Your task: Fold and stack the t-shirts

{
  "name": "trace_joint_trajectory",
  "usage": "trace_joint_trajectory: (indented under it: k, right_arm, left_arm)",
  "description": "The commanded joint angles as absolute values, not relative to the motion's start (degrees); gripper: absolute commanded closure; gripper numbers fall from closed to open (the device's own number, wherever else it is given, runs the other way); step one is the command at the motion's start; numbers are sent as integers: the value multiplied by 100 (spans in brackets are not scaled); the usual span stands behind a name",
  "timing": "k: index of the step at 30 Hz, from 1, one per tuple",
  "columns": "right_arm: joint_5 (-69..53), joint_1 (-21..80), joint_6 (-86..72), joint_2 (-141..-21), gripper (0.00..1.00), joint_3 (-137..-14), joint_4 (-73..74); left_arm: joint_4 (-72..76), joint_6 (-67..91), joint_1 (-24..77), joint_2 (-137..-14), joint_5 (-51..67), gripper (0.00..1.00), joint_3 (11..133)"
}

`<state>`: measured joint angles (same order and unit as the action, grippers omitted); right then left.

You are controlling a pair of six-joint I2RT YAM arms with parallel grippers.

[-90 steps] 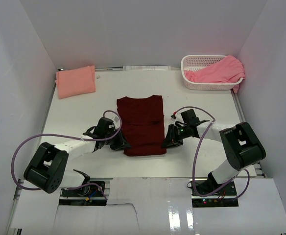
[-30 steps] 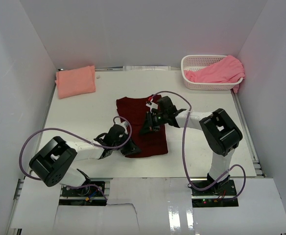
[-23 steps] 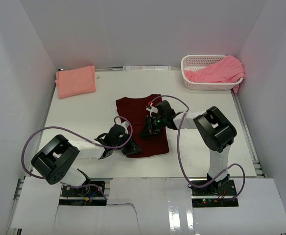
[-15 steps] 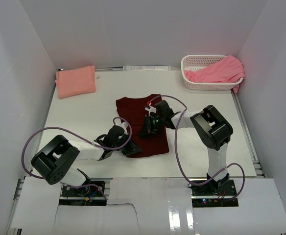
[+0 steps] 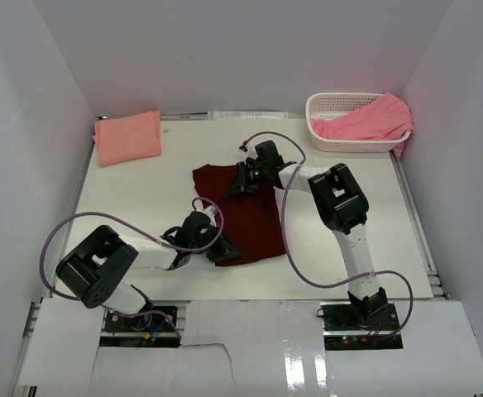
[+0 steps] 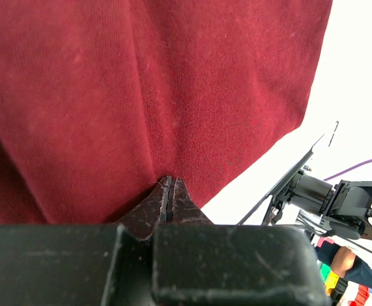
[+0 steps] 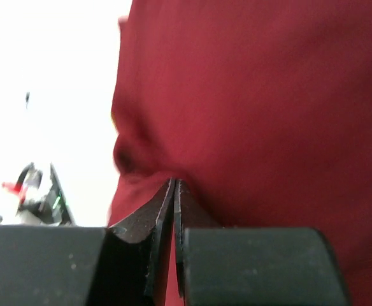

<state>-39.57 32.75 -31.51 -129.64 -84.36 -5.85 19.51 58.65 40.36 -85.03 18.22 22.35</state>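
The dark maroon t-shirt (image 5: 255, 225) lies mid-table, partly folded, and fills the left wrist view (image 6: 173, 76) and the right wrist view (image 7: 269, 95). My left gripper (image 5: 227, 250) is shut on its near left edge, jaws pressed together (image 6: 169, 183) with a crease running from the tips. My right gripper (image 5: 240, 184) is shut against the same shirt near its far edge (image 7: 174, 183). A folded salmon-peach t-shirt (image 5: 127, 137) rests at the far left. The brighter pink t-shirt (image 5: 367, 118) hangs out of the basket.
A white lattice basket (image 5: 334, 142) stands at the far right corner. White walls close in the table on three sides. Purple cables loop off both arms. The right arm (image 6: 329, 194) shows in the left wrist view beyond the shirt's edge.
My right gripper has moved from the middle of the maroon shirt toward its far edge, sliding over the cloth. The left gripper has stayed at the near edge.
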Motion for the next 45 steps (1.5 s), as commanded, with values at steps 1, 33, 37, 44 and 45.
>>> trace_joint_trajectory:
  k: [1, 33, 37, 44, 45]
  right_arm:
    - [-3401, 2883, -2821, -13472, 91, -9384, -300]
    - [-4017, 2698, -2232, -9958, 92, -5617, -184]
    - [-3877, 2698, -2189, -10081, 92, -5274, -518]
    - [-3350, 2698, -2118, -10835, 92, -5729, -712]
    - [-3288, 2698, -2109, -10924, 92, -5826, -729]
  left_arm:
    - [993, 5704, 4096, -8675, 1784, 100, 2004]
    - [747, 5651, 4104, -8604, 1617, 100, 2092]
    - [747, 5660, 4104, -8640, 1626, 100, 2092]
    - [747, 5678, 4104, -8649, 1635, 100, 2083]
    - [747, 5669, 4104, -8648, 1635, 100, 2092]
